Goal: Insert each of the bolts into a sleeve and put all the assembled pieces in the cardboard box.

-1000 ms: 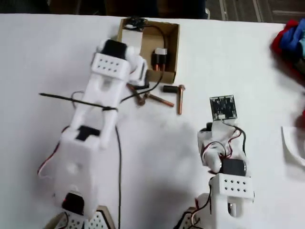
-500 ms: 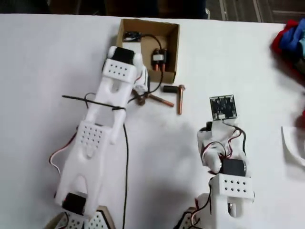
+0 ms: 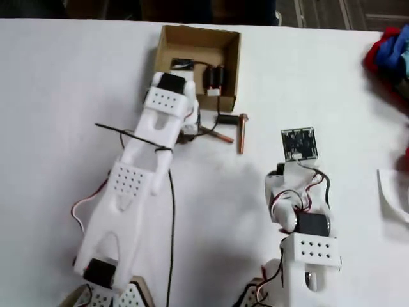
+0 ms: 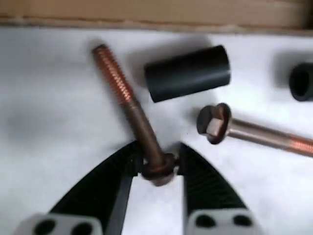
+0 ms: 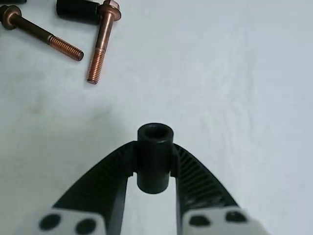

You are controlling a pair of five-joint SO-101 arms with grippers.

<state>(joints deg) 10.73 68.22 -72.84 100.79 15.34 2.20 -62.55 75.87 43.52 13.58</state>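
The cardboard box (image 3: 168, 48) stands at the back with assembled pieces (image 3: 214, 77) inside. In front of it, my left gripper (image 4: 157, 164) is shut on the head of a copper bolt (image 4: 124, 98) that lies on the table. A black sleeve (image 4: 188, 73) and a second bolt (image 4: 213, 122) lie just beyond it. That second bolt (image 3: 220, 136), a third bolt (image 3: 241, 133) and another sleeve (image 3: 227, 119) show from above. Nearer the front, my right gripper (image 5: 154, 169) is shut on an upright black sleeve (image 5: 154, 156), held low over bare table. Its arm (image 3: 300, 211) is on the right.
The left arm (image 3: 140, 166) stretches diagonally across the table with a black cable trailing from it. Colourful cloth (image 3: 390, 51) lies at the right edge, with a white object (image 3: 393, 192) below it. A dark round piece (image 4: 301, 81) sits at the left wrist view's edge.
The left arm drew back from over the box and came down to the bolts in front of it. The right arm stayed still with its sleeve.
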